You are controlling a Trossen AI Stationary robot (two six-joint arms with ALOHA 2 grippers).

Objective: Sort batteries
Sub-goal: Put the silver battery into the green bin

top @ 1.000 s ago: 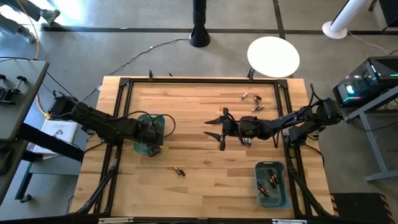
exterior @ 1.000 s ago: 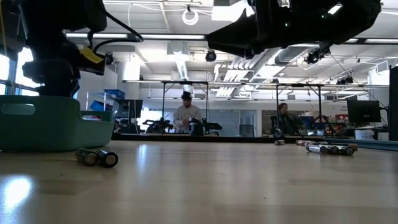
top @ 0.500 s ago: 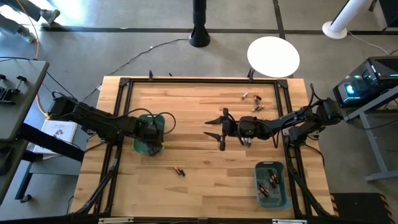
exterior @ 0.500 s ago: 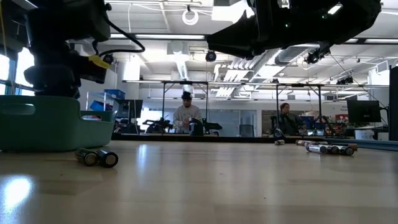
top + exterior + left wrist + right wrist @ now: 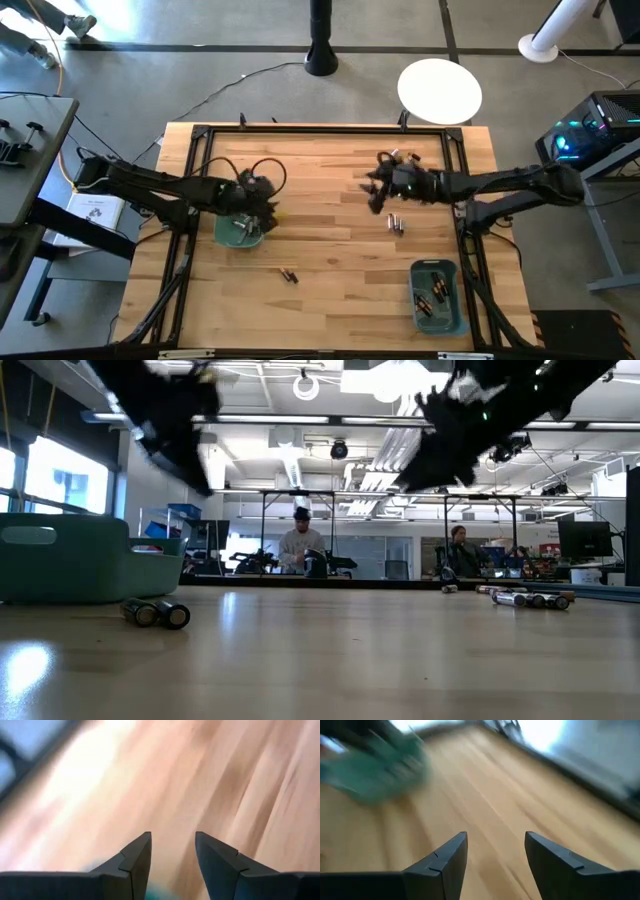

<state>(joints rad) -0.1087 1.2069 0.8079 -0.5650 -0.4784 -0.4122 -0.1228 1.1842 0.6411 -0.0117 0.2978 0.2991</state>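
Note:
My left gripper [image 5: 268, 206] [image 5: 172, 846] hangs open just above the right rim of the left teal bin [image 5: 238, 231], with nothing between its fingers. My right gripper [image 5: 374, 191] [image 5: 496, 846] hovers open and empty over the table's far right part. Three batteries [image 5: 396, 223] lie on the wood just near of it. A few more batteries [image 5: 403, 157] lie near the far right corner. Two dark batteries [image 5: 289, 274] [image 5: 155, 613] lie side by side near the table's middle front. The right teal bin [image 5: 440, 312] holds several batteries.
A black frame [image 5: 320, 130] runs along the table's edges. The wood between the two bins is bare except for the loose batteries. In the low view, people sit at benches far behind the table.
My left gripper has risen off the left bin and swung a little toward the table's right, tipping up. My right gripper has drawn back toward the table's right and far edge and turned, which leaves the three batteries near it in plain sight.

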